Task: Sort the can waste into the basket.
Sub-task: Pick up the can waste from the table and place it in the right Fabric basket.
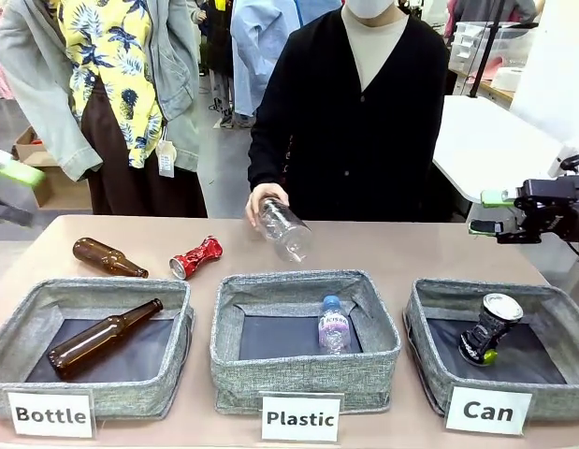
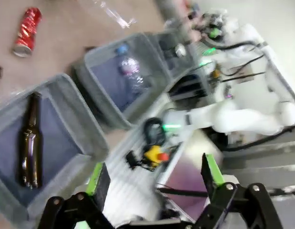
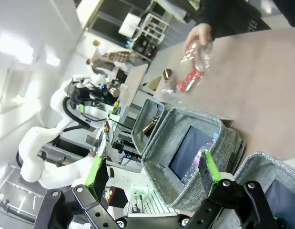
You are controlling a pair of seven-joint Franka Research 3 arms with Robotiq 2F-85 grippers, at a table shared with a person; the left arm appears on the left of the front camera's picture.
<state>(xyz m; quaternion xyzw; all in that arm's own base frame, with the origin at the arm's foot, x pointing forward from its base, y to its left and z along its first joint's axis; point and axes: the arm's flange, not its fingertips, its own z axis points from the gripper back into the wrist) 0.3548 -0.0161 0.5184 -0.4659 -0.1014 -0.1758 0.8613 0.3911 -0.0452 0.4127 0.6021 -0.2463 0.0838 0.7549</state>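
I judge the sort half done. The dark can [image 1: 490,329] already sits inside the Can basket [image 1: 422,327], close below and in front of my right hand [image 3: 152,169]. It stands nearly upright, silver top up, with its long axis leaning a little away from me.

The red can [image 1: 195,257] is the one left. It lies on the surface [image 1: 392,248], out ahead of my left hand [image 2: 154,176] and beyond the Bottle basket, well apart from my right hand. It rests on its side, crushed at the waist. Its long axis runs on a diagonal, one silvery end turned towards my left hand's side of the surface and the other towards the person. I cannot tell which end is the top.

Both of my hands have their fingers spread apart and hold nothing. They hang at the outer edges of the surface.

The step still to come, as I read it, is the approach to the red can. That calls for bringing a hand over it, the left being nearer, and turning the wrist so the fingers close across the narrow waist, not along the length. The person's hand [image 1: 264,198] holds a clear bottle [image 1: 285,229] just beside the can, and a brown bottle [image 1: 109,257] lies on its other side, so I would come straight down between them.
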